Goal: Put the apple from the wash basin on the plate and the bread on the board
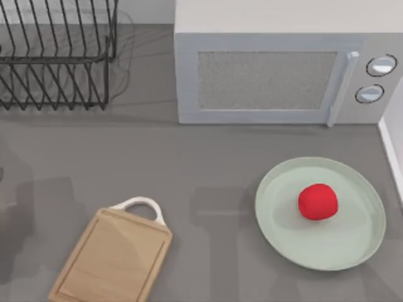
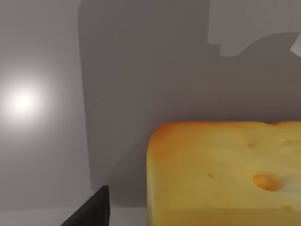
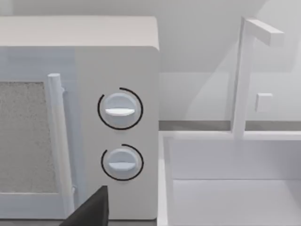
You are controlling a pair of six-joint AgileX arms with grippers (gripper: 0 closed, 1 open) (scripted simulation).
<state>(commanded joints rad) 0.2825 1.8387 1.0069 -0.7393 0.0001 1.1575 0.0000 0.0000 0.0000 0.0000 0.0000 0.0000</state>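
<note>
Jaws of the left gripper (image 2: 89,212) hang just beside the bread (image 2: 225,174); I cannot tell whether they are released or clenched. Bread is the step in hand, I judge: grip its flat sides squarely, lift clear, then carry it to the board (image 1: 113,258), bare at the surface's (image 1: 208,170) near left. Apple (image 1: 317,201) already sits on the plate (image 1: 277,233). Right gripper (image 3: 89,209) idles facing the microwave (image 1: 264,82) and basin (image 3: 235,188); a dish rack (image 1: 56,56) stands far left

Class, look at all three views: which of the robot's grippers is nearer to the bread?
Left. The left wrist view has the bread close in front of the left gripper's finger. The right wrist view faces the microwave and wash basin, with no bread nearby.
</note>
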